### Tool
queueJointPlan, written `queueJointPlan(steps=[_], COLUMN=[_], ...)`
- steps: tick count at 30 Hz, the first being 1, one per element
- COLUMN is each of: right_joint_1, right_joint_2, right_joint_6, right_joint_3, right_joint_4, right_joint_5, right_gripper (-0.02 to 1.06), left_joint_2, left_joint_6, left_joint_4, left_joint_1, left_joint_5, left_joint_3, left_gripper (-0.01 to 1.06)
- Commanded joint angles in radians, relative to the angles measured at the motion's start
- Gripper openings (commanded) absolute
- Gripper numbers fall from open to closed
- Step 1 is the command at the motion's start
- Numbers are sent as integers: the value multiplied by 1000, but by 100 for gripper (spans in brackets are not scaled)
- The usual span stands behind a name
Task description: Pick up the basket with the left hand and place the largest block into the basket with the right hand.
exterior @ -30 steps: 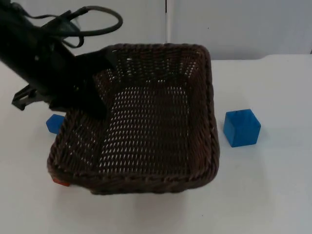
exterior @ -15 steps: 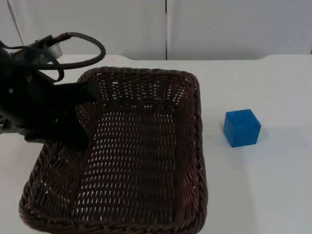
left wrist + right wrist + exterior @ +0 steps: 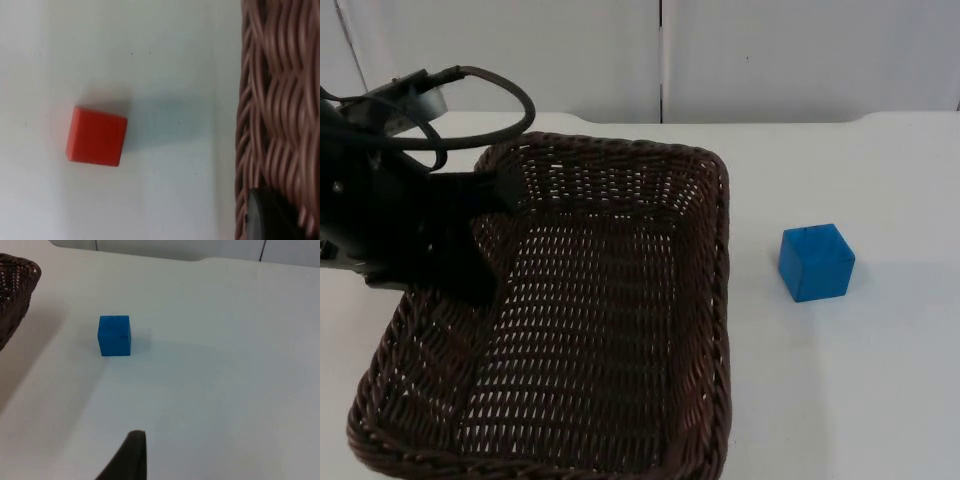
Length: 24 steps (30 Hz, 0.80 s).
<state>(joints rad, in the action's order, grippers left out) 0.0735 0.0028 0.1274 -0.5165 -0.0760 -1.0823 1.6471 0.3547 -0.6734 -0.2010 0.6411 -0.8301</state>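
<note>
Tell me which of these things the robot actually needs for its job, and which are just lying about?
Needed: the wicker basket, gripped at its rim by the left gripper; the blue block on the table.
Lying about: the red block beside the basket.

Left pincer (image 3: pixel 485 235) clamps the basket (image 3: pixel 620 300) rim, arm low.

No writing anywhere that I can read. The basket (image 3: pixel 620 300) is plain dark wicker with no tag, the blue block (image 3: pixel 816 261) has bare faces apart from what might be a tiny dark dot on top, too small to tell. The red block (image 3: pixel 96 136) in the left wrist view is blank too. The white table (image 3: pixel 860 380) and the grey partition wall (image 3: pixel 800 55) carry no labels, numbers or signs.
</note>
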Motion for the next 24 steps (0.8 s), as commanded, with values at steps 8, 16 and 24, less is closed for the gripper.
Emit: queueJointPlan(steps=[8, 16, 24], right_joint_1=[-4, -4, -4], right_joint_2=[-3, -3, 99], right_joint_6=[1, 1, -44], right_joint_3=[1, -2, -78], right_joint_4=[-5, -7, -13], right_joint_5=[0, 4, 46], right_gripper=[105, 105, 105], left_joint_2=[-13, -13, -13], left_joint_6=[9, 9, 9], left_joint_4=[-3, -3, -3], left_joint_1=[2, 2, 2], left_joint_5=[6, 6, 6], left_joint_3=[-1, -1, -1], left_gripper=[0, 0, 0])
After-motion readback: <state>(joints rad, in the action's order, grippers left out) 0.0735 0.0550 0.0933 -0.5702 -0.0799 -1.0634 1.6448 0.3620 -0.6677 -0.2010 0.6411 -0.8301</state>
